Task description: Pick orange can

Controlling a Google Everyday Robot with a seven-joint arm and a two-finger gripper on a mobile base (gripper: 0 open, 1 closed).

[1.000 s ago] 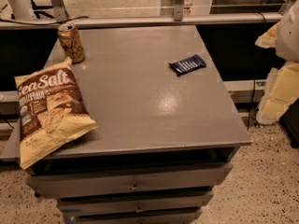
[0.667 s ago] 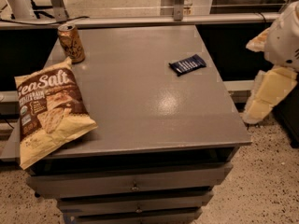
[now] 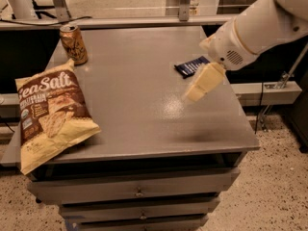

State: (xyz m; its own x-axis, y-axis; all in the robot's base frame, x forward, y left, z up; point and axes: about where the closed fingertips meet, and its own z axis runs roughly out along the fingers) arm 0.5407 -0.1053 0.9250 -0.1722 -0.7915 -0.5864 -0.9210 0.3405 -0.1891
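The orange can (image 3: 73,44) stands upright at the far left corner of the grey table (image 3: 139,109), gold-orange with dark markings and a silver top. My gripper (image 3: 198,88) hangs from the white arm that comes in from the upper right. It hovers above the right part of the table, just in front of a dark-blue packet (image 3: 192,65), far to the right of the can. It holds nothing that I can see.
A yellow-brown "Sea Salt" chip bag (image 3: 50,112) lies at the front left, overhanging the table's edge. The table has drawers (image 3: 139,192) below. A metal rail (image 3: 120,22) runs behind the table. A speckled floor lies to the right.
My arm has swung in from the right edge of the view to over the right part of the table, beside the blue packet. Can, bag and packet have not moved.
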